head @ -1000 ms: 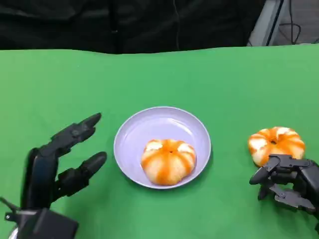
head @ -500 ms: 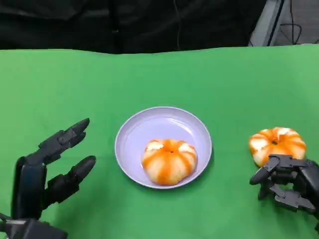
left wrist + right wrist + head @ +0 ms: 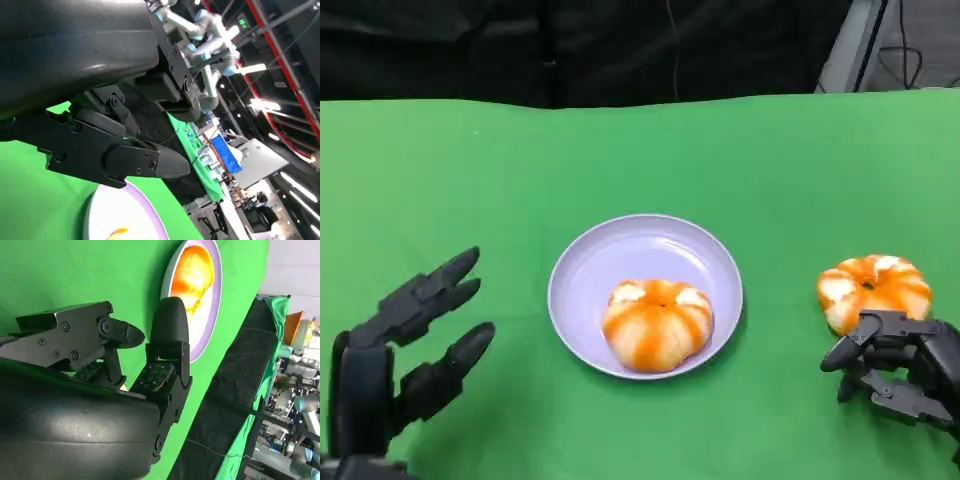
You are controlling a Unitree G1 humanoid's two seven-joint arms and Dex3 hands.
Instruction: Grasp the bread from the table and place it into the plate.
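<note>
A lavender plate (image 3: 640, 250) sits mid-table with one orange-and-white bread (image 3: 657, 323) lying in its near half. A second bread (image 3: 875, 290) of the same kind rests on the green cloth at the right. My right hand (image 3: 895, 372) is just in front of that bread, its fingers loosely bent and holding nothing. At the lower left my left hand (image 3: 405, 355) hovers well apart from the plate, fingers spread and empty. The right wrist view shows the right hand's fingers (image 3: 167, 335), with the plate (image 3: 206, 325) and its bread (image 3: 192, 275) beyond. In the left wrist view the plate's rim (image 3: 127, 207) shows past the fingers (image 3: 125, 157).
Green cloth (image 3: 640, 150) covers the table to its far edge, where a black backdrop (image 3: 570, 45) begins. Open cloth lies between the plate and each hand.
My left hand has drawn back toward the lower left, farther from the plate. The right hand, both breads and the plate have stayed put.
</note>
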